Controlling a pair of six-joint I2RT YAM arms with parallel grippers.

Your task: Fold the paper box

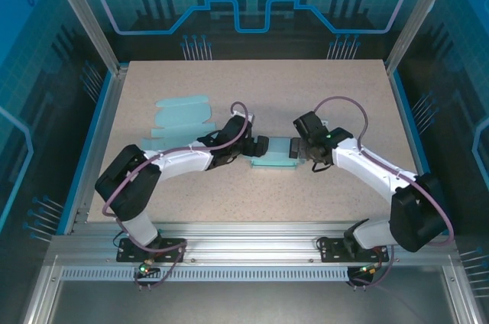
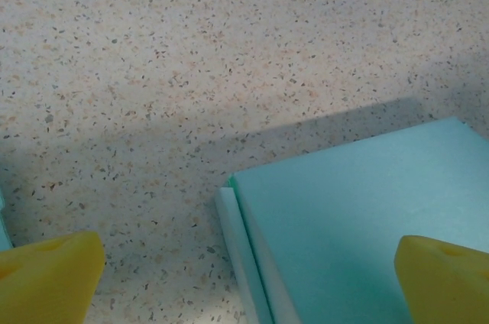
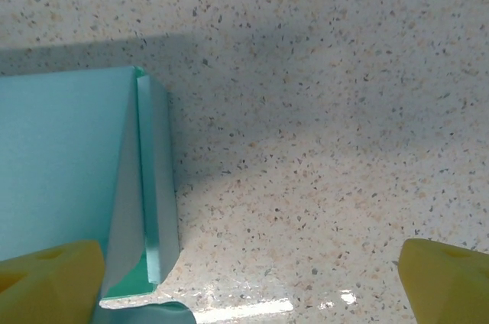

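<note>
Left gripper [image 1: 261,146] and right gripper [image 1: 296,148] both stand wide open with nothing held, facing each other across the work, so that each end can be reached without crossing the arms. Note the speckled tabletop [image 1: 321,87], which carries everything. A flat blank [image 1: 179,118] of the same pale teal paper lies unfolded to the left rear, with the left arm reaching over its front edge; treat it as spare stock. The paper box [image 1: 275,157] lies near the centre of the tabletop, between the two grippers, partly folded up with its side walls standing. In the left wrist view, the box [image 2: 359,217] sits under the right half of the open jaws, with its layered edge running between the yellow fingertips [image 2: 50,270]. In the right wrist view, a narrow side flap [image 3: 157,186] stands folded up along the box's edge, just beside the left yellow fingertip [image 3: 50,274]. Judge the fold as well along: the panels are already raised into walls.
</note>
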